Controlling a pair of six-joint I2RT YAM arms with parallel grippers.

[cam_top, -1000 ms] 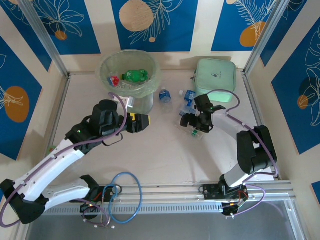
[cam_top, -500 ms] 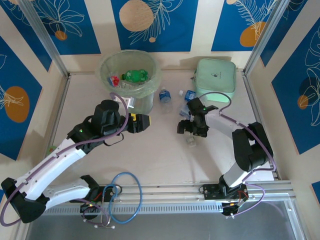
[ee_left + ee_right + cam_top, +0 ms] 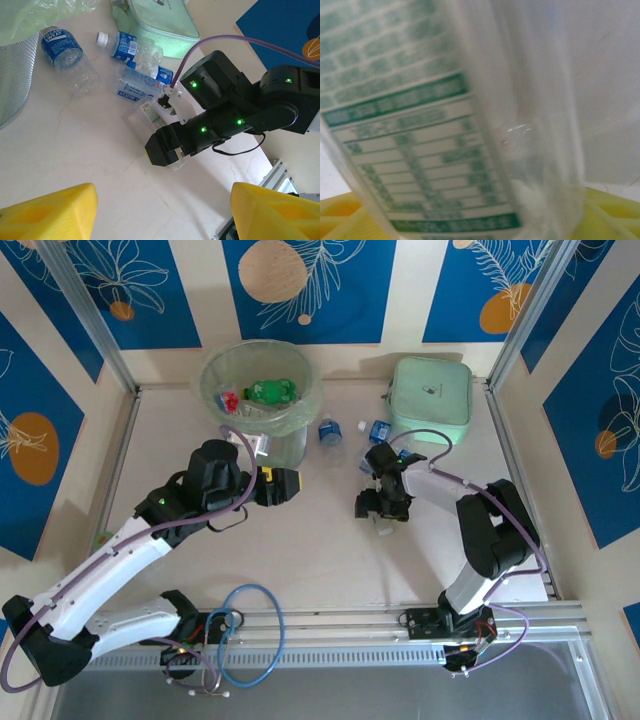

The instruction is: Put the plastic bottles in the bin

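stock as i read it from my station; clock laid on the table in the top view, 12 away from the arm bases.

- bin [image 3: 310, 390]: one, round, pale green, bag-lined, at 11 o'clock. inside: one green bottle [image 3: 270, 392], one small red item [image 3: 228, 400], plus crumpled clear plastic i cannot count.
- plastic bottles loose on the table: at least five, grouped between 12 and 1 o'clock.
  - one blue-label bottle [image 3: 67, 55], lying near the bin's 4 o'clock.
  - one white-capped bottle [image 3: 120, 44], just beside the case.
  - two or three crushed bottles [image 3: 135, 87] with blue labels, piled together at the case's 7 o'clock.
  - one green-print bottle [image 3: 420, 140], clear, lying at that pile's 6 o'clock.
- mint case [image 3: 432, 400]: one, square, at 1 o'clock.
- left gripper [image 3: 162, 200]: one, yellow fingers spread wide, nothing between them, at the bin's 6 o'clock.
- right gripper [image 3: 380, 512]: one, down over the green-print bottle, which sits between its fingers. i cannot tell whether they press it.
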